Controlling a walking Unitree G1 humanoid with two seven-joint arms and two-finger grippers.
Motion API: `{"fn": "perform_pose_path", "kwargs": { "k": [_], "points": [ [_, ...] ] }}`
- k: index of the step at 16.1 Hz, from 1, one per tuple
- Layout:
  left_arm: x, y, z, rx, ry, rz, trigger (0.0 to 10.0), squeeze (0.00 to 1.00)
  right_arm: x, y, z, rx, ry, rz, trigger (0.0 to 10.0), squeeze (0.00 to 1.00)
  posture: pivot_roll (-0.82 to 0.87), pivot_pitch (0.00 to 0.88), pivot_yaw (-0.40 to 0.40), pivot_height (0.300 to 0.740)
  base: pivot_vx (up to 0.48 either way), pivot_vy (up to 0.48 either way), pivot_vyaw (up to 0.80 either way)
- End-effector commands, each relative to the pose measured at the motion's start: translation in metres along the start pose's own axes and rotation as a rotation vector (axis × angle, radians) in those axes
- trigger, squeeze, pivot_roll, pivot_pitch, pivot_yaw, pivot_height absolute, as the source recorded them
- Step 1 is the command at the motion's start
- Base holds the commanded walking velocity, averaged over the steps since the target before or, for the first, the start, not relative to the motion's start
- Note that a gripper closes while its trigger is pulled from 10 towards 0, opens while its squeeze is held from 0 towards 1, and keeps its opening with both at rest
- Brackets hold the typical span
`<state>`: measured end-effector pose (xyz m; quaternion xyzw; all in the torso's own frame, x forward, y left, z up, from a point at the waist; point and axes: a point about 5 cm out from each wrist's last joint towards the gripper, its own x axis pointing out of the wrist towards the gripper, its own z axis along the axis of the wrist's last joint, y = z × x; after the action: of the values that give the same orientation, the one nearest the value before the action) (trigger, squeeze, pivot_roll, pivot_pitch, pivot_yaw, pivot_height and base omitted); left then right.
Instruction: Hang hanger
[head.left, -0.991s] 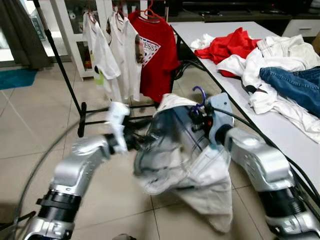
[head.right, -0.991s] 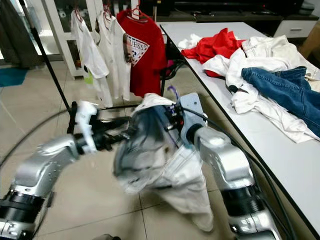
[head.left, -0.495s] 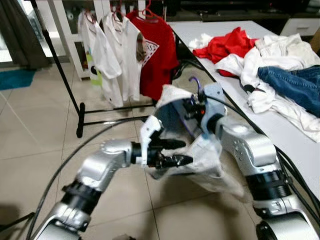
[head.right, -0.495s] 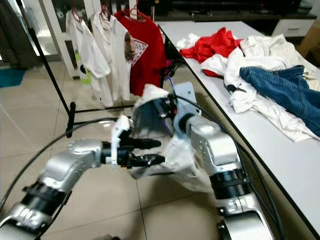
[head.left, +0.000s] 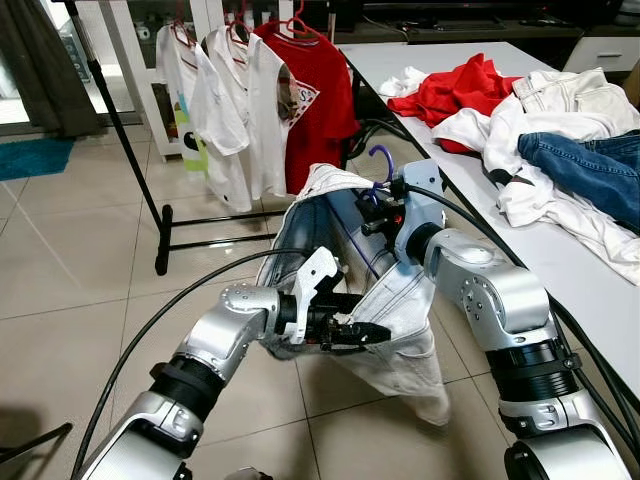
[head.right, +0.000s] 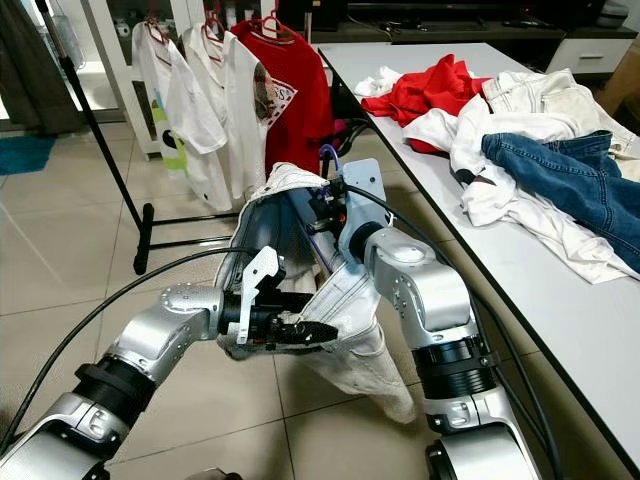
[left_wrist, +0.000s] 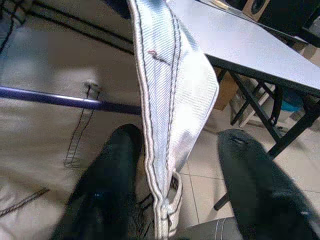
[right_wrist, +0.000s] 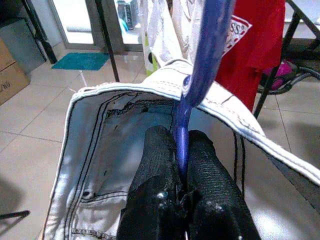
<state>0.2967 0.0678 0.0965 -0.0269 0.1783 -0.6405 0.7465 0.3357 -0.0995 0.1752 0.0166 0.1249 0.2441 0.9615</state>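
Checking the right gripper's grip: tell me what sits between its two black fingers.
The right wrist view shows the purple hanger neck pinched between the right gripper fingers, with the pale denim garment draped on it below.

Hanger pinched between right jaws, jeans draped below; rack beyond, table right.

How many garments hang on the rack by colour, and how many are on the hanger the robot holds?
White shirts on the rack: 2
Red T-shirts on the rack: 1
Pale denim garments on the purple hanger in the right gripper: 1
Total: 4
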Motion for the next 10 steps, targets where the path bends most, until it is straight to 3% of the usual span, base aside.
{"fn": "perform_pose_path", "kwargs": {
  "k": [1,10],
  "points": [
    [0.0005,0.0025,0.0049,0.014,-0.013,-0.005,0.0,0.00,-0.0033,0.0005,0.0200,-0.007,-0.069,0.014,10.0,0.00,-0.19,0.000,0.018,0.740,0.000,0.000,0.00],
    [0.0050,0.0097,-0.0020,-0.039,-0.083,0.019,0.0,0.00,-0.0050,0.0044,0.0264,-0.009,-0.080,0.051,10.0,0.00,-0.20,0.000,0.012,0.740,0.000,0.000,0.00]
  ]
}}
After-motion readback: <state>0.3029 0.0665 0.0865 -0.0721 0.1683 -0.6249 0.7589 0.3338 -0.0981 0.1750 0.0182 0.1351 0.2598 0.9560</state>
